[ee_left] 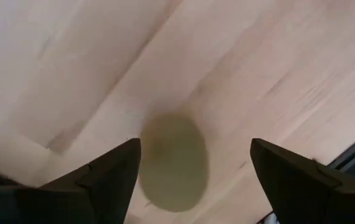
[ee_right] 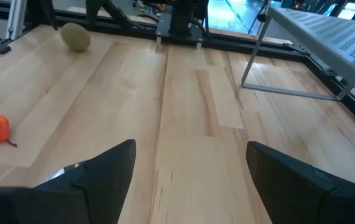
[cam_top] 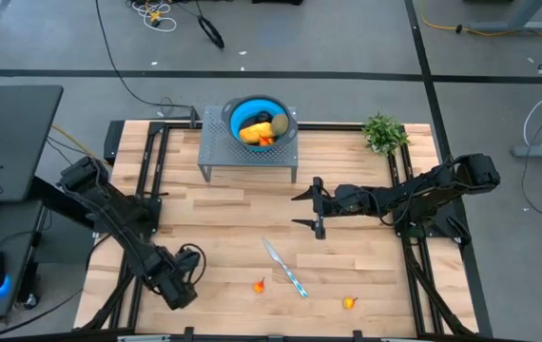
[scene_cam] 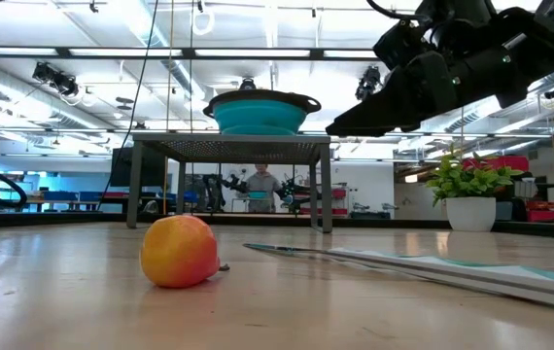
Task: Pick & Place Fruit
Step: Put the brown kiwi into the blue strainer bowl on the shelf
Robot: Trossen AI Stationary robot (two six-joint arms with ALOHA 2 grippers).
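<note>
Blurred greenish oval fruit [ee_left: 173, 163] between open left gripper [ee_left: 193, 180] fingers, ungripped, right gripper [cam_top: 311, 209] wide open, empty, midair.

Two orange-red fruits [cam_top: 260, 285] on table, green oval [ee_left: 172, 160] apart, others bowled.

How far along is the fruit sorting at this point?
Done: several fruits sit in the blue bowl on the metal stand. In hand: the left gripper, jaws open, is around a green oval fruit. Left: two small orange fruits near the knife.
</note>
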